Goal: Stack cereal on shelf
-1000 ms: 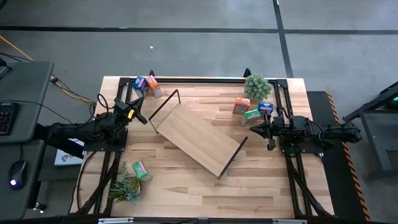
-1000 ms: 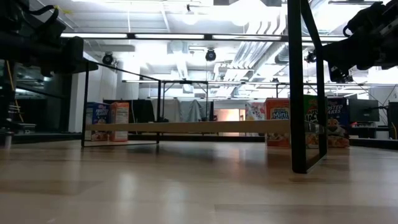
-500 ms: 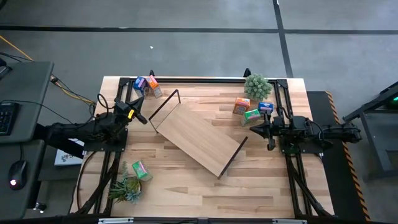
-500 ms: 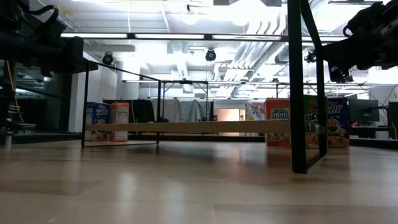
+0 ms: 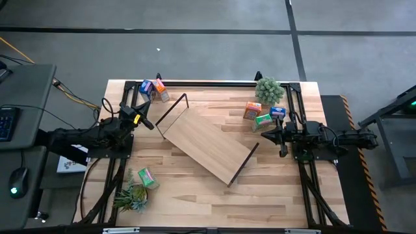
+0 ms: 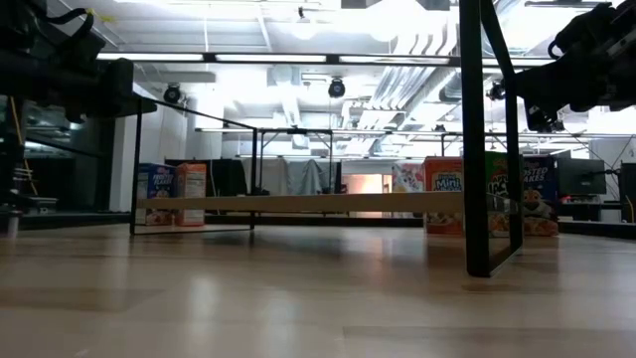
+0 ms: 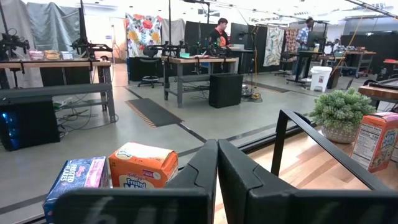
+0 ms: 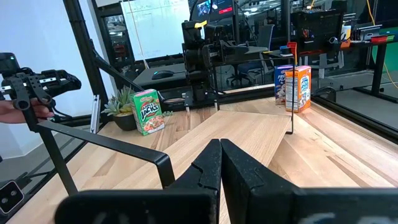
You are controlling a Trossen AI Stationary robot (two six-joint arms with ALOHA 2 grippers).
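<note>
The surface (image 5: 195,195) carries the shelf (image 5: 207,143) at its centre, long axis running diagonally from the far-left corner toward the near right, nothing on it. Cereal lies in three groups: a blue and orange pair (image 5: 151,88) at the far left, three boxes (image 5: 262,114) just beyond the right claw (image 5: 266,135), and one green box (image 5: 147,177) near left. The left claw (image 5: 147,122) is clenched, empty, nearest the far-left pair. The right claw is likewise clenched, empty.
</note>
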